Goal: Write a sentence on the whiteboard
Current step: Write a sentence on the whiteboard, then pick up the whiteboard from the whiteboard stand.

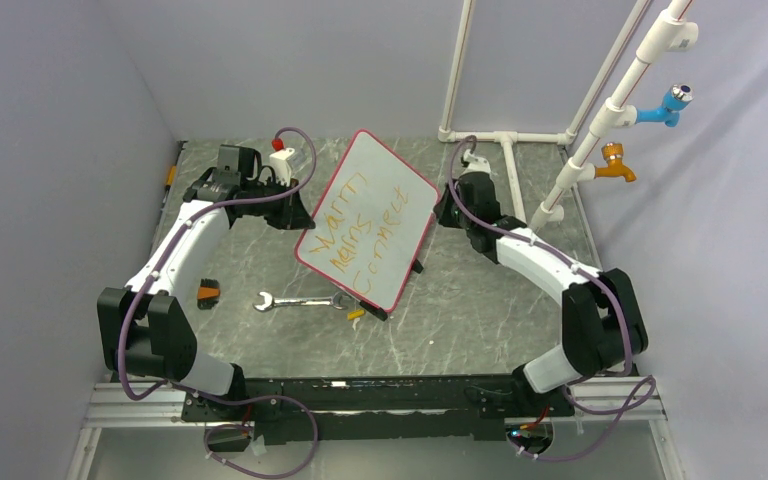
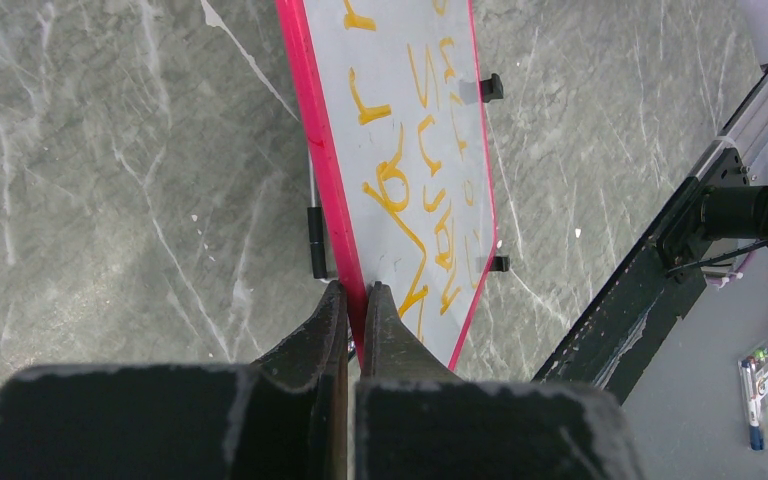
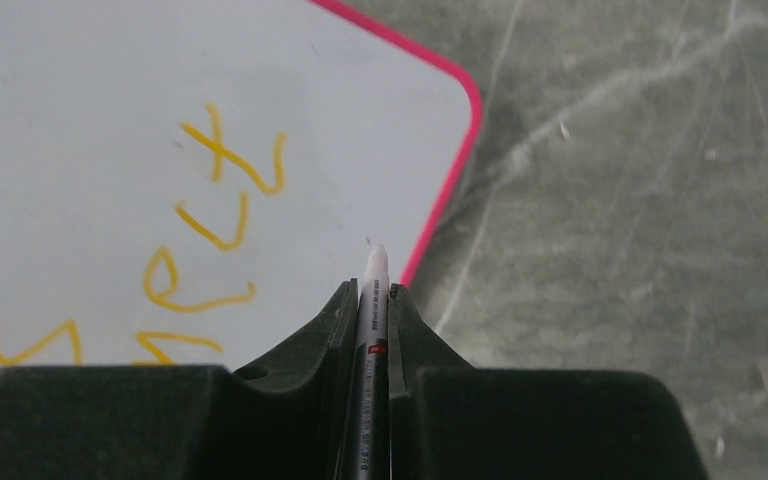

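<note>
High rear overview; wrist close-ups sharing the whiteboard [image 1: 365,222]

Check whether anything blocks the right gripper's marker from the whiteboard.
Nothing visible does. The marker in the right gripper points at the white face of the whiteboard, near its pink corner, with no object between. The left gripper clamps the board's rim; the wrench lies on the table.

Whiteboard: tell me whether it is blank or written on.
Written on: the whiteboard bears three lines of orange handwriting.
</note>
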Robot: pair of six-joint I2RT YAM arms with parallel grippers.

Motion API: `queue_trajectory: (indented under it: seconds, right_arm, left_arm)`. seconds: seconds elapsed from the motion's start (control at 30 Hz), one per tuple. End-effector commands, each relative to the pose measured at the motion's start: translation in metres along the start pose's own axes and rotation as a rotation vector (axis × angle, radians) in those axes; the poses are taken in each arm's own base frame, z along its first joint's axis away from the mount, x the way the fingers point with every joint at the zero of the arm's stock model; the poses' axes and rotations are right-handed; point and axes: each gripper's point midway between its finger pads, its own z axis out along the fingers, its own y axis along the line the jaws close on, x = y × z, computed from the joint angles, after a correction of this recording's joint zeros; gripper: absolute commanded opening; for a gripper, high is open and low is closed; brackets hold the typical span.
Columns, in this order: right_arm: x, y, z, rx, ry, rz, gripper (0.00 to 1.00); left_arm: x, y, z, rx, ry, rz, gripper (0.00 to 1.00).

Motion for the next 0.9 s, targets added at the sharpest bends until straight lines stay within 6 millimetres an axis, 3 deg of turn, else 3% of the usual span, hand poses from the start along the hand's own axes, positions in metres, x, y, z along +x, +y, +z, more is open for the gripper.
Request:
queue_trajectory:
  seconds: [0.0, 0.17, 0.4, 0.57, 0.87]
  right_arm:
    - [0.002, -0.008, -0.023, 0.021, 0.018, 0.061, 0.0]
    - [-0.003, -0.013, -0.029, 0.012, -0.012, 0.106, 0.0]
    - [-0.012, -0.018, -0.018, 0.013, -0.032, 0.134, 0.0]
    - [0.0, -0.018, -0.01, -0.009, -0.014, 0.161, 0.0]
    - [0.022, -0.045, -0.004, 0.091, 0.012, 0.177, 0.0]
  left_arm:
    - [-0.018, -0.014, -0.009, 0.034, -0.073, 0.11, 0.0]
    - [-0.018, -0.016, -0.008, 0.048, -0.073, 0.109, 0.0]
    - [-0.015, -0.02, -0.003, 0.092, -0.059, 0.09, 0.0]
    - [-0.014, -0.021, 0.001, 0.116, -0.056, 0.074, 0.01]
    - [-0.014, -0.025, 0.007, 0.17, -0.053, 0.048, 0.08]
